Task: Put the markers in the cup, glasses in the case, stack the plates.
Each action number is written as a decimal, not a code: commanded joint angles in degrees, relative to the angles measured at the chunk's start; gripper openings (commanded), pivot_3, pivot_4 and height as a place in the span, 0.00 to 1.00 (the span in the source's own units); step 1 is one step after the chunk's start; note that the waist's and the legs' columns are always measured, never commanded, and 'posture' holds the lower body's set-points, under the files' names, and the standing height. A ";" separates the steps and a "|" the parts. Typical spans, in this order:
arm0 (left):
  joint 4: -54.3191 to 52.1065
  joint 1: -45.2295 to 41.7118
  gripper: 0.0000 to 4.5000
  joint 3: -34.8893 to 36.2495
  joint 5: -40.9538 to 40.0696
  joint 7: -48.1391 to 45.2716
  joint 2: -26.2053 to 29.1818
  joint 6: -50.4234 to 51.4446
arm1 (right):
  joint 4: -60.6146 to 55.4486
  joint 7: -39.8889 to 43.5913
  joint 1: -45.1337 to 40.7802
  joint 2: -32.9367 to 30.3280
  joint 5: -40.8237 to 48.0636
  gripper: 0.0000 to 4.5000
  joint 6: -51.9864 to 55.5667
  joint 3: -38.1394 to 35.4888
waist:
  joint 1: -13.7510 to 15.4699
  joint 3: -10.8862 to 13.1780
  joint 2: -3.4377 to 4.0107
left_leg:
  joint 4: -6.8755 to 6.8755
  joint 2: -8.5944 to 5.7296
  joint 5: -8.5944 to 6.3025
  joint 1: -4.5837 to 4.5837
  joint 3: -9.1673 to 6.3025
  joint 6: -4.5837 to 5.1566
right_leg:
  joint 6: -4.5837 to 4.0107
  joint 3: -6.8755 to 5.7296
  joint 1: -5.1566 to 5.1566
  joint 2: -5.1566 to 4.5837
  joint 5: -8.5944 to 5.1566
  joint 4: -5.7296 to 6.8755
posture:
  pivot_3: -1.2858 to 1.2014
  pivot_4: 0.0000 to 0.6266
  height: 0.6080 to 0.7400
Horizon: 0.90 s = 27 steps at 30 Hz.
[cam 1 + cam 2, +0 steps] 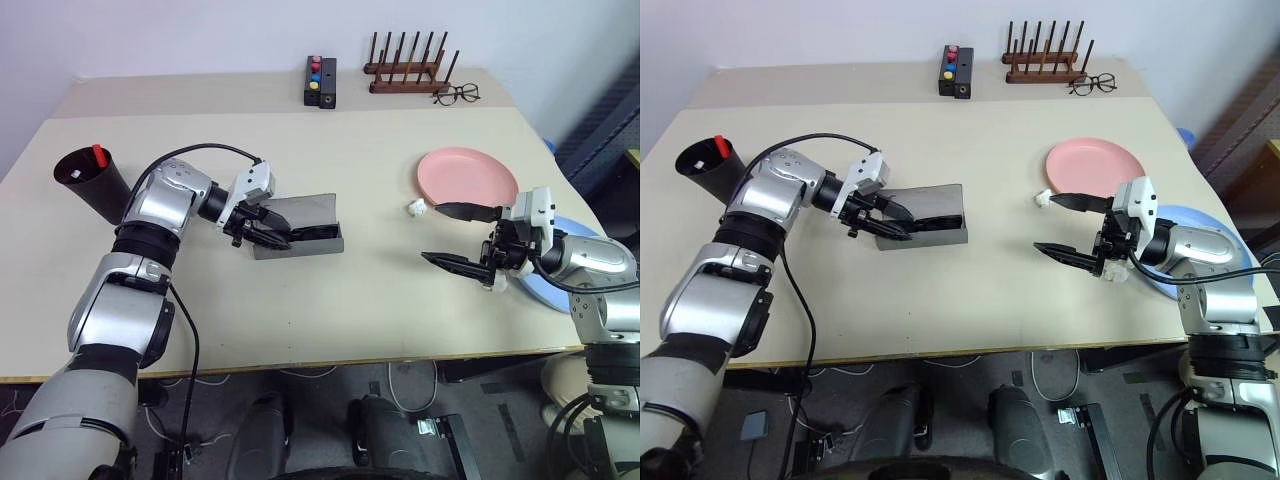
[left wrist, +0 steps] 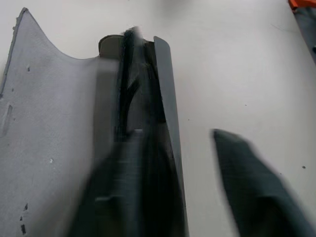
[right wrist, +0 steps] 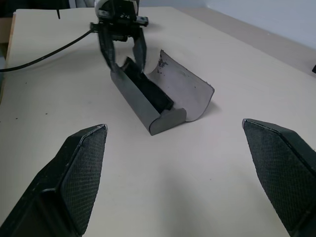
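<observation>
Right wrist view gives the best look at this one: the grey glasses case (image 3: pixel 163 101) sits open on the tabletop (image 1: pixel 330 300) with the black sunglasses (image 3: pixel 148 94) lying down in its trough, and the left gripper (image 3: pixel 123 47) is parked at the far end with its fingers spread apart, one each side of the case wall, not clamped on anything as far as I can tell. So I'd say the glasses step is basically at the let-go point, with the lid not yet shut.

The right gripper (image 1: pixel 462 236) hovers over the tabletop with fingers wide apart and nothing in them, just beside the pink plate (image 1: pixel 468 176). The light blue plate (image 1: pixel 585 232) is mostly tucked under that arm. A small white crumpled bit (image 1: pixel 417 208) lies next to the pink plate.

Markers look done: the dark cup (image 1: pixel 92 182) at the left edge has a red cap and a white tip poking out.

Next move, my guess: back the left fingers out without dragging the sunglasses, flip the lid closed, then the plates need stacking.
</observation>
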 commanded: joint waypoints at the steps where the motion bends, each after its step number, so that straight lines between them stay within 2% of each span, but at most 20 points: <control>1: -1.34 -1.09 0.99 0.63 -0.07 0.37 0.14 -0.55 | -1.84 -0.12 -0.06 -0.57 0.62 1.00 -0.65 -1.37 | 0.02 0.00 0.00 | 0.00 0.00 0.00 0.00 0.00 0.00 | 0.00 0.00 0.00 0.00 0.00 0.00 | 0.52 0.24 1.00; 6: -3.14 -1.37 0.99 2.39 -1.43 1.76 0.18 -1.49 | -1.29 -0.18 -0.55 -0.50 0.42 1.00 -0.83 -1.23 | 0.01 0.00 0.00 | 0.00 0.00 0.00 0.00 -0.01 0.00 | 0.00 0.00 0.00 0.00 0.00 0.00 | 0.52 0.24 1.00; 10: -2.37 -3.13 0.99 6.03 -2.82 8.16 -0.18 -1.34 | -1.51 -0.57 -0.88 -0.17 0.33 1.00 -0.79 -0.89 | 0.02 0.00 0.00 | 0.00 0.01 0.00 0.00 -0.04 0.00 | 0.00 0.00 0.00 -0.01 0.00 0.00 | 0.52 0.24 1.00; 13: -1.52 -3.92 0.83 8.05 -3.79 10.91 0.09 0.07 | -1.45 -0.64 -1.07 0.07 0.26 1.00 -0.85 -0.54 | 0.08 0.01 -0.01 | 0.01 0.01 0.00 0.00 -0.09 0.00 | 0.01 0.00 0.00 -0.02 0.00 0.00 | 0.52 0.24 1.00; 18: -1.79 -4.02 0.28 9.65 -4.00 14.26 0.61 0.75 | -0.58 -0.77 -2.01 0.58 -0.35 1.00 -1.07 -0.02 | -0.01 0.01 -0.01 | 0.00 0.00 -0.01 0.00 -0.08 0.02 | 0.02 0.00 -0.01 -0.01 0.01 0.00 | 0.52 0.24 1.00; 20: -0.66 -4.56 0.07 9.79 -2.65 19.02 0.40 -0.27 | -0.26 -0.78 -2.49 0.82 -0.52 1.00 -1.11 0.18 | -0.02 0.01 -0.01 | 0.00 0.01 -0.01 0.00 -0.07 0.02 | 0.02 0.00 -0.01 -0.01 0.01 0.00 | 0.52 0.24 1.00; 21: -0.06 -4.80 0.02 9.49 -1.66 21.49 0.30 -0.92 | -0.17 -0.78 -2.64 0.88 -0.54 1.00 -1.12 0.27 | -0.03 0.01 -0.01 | 0.00 0.01 -0.01 0.00 -0.07 0.02 | 0.02 0.00 -0.01 -0.02 0.01 0.00 | 0.52 0.24 1.00; 24: 2.13 -5.38 0.02 8.43 1.42 30.08 -0.66 -3.28 | -0.02 -0.88 -2.92 1.07 -0.52 1.00 -1.22 0.50 | 0.02 0.01 -0.01 | 0.00 0.01 -0.01 0.00 -0.08 0.02 | 0.02 0.01 -0.02 -0.02 0.01 0.00 | 0.52 0.24 1.00; 27: 2.65 -4.67 0.02 7.14 3.85 34.90 -1.75 -5.84 | -0.27 -0.99 -2.74 1.25 -0.49 1.00 -1.18 0.49 | 0.31 0.01 -0.01 | 0.00 0.00 -0.01 0.00 -0.08 0.02 | 0.04 0.01 -0.01 -0.05 0.02 0.00 | 0.52 0.24 1.00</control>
